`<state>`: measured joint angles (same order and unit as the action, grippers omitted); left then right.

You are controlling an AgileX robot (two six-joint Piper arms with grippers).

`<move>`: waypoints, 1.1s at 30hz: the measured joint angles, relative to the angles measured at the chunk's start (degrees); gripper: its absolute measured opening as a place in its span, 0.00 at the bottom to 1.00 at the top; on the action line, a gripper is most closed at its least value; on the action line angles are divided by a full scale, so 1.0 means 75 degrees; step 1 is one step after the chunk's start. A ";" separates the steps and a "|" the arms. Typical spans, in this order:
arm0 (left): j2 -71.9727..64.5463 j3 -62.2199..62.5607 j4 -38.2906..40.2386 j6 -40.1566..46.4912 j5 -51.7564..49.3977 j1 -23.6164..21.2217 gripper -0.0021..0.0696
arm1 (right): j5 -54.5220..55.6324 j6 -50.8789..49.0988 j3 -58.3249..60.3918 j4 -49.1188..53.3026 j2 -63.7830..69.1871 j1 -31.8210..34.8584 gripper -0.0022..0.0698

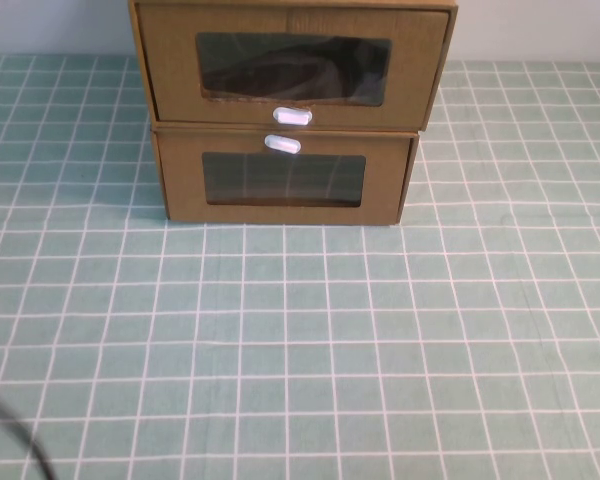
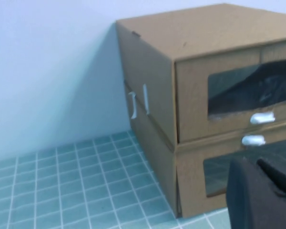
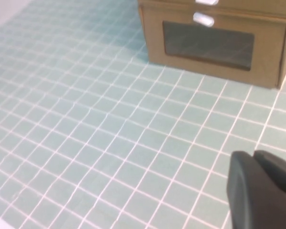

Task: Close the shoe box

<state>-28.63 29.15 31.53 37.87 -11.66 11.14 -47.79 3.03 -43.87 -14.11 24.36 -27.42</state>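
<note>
The shoe box [image 1: 292,65] is the upper of two stacked brown boxes at the table's far middle. It has a clear window with a dark shape behind it and a white tab [image 1: 292,116] below the window. Its drawer front looks about level with the sleeve edge in the left wrist view [image 2: 195,95]. Neither gripper shows in the high view. My left gripper [image 2: 257,164] is shut and empty, low in front of the boxes to their left. My right gripper [image 3: 254,153] is shut and empty, over bare table well back from the boxes.
The lower brown box [image 1: 283,180] has its white tab [image 1: 282,144] above its window and bears the shoe box. A pale wall stands behind the boxes. The green checked cloth [image 1: 300,350] covers the table. A dark cable [image 1: 20,440] crosses the near left corner.
</note>
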 joint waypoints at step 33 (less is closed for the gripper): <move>0.3575 -0.4091 0.0390 -0.0118 0.0168 0.0000 0.02 | 0.3666 0.0102 0.4386 0.0000 -0.1315 0.0000 0.01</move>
<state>-1.82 -1.54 34.46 36.99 -10.40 11.14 -20.29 3.80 -10.97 -14.11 14.50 -27.42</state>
